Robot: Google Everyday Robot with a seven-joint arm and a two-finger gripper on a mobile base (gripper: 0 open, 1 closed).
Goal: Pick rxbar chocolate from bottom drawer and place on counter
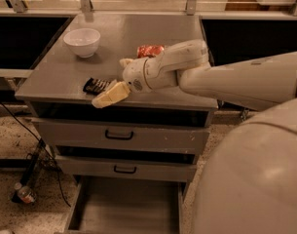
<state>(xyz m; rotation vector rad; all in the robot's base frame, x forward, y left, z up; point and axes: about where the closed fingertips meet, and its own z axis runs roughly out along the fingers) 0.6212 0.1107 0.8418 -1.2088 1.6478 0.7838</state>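
Observation:
The rxbar chocolate (94,85), a small black wrapper with pale lettering, lies flat on the counter (138,33) near its front left edge. My gripper (110,95) is low over the counter's front edge, right beside the bar's right end and touching or overlapping it. The arm reaches in from the right. The bottom drawer (128,206) is pulled open below, and the visible part of its grey interior holds nothing.
A white bowl (82,41) stands at the counter's back left. A red-orange snack packet (150,50) lies behind the arm. The two upper drawers (120,135) are closed. A bottle (24,194) and cables lie on the floor at the left.

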